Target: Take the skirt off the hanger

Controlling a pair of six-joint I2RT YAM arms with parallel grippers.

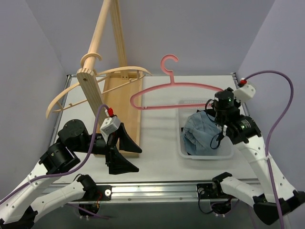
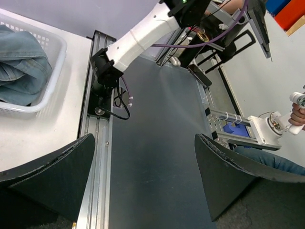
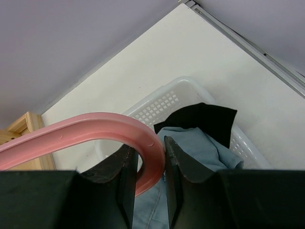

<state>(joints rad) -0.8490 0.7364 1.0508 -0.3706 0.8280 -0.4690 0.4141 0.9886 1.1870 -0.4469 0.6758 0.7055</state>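
My right jaws are clenched on the right end of the pink hanger (image 1: 190,84), which runs left to right across the middle of the overhead frame, hook toward the top. The denim skirt (image 1: 205,136) sits crumpled in the white basket (image 1: 182,151) at right, with no clear long axis. It looks soft and floppy; I'd pinch a bunched fold. My left jaws gape empty, lower left.
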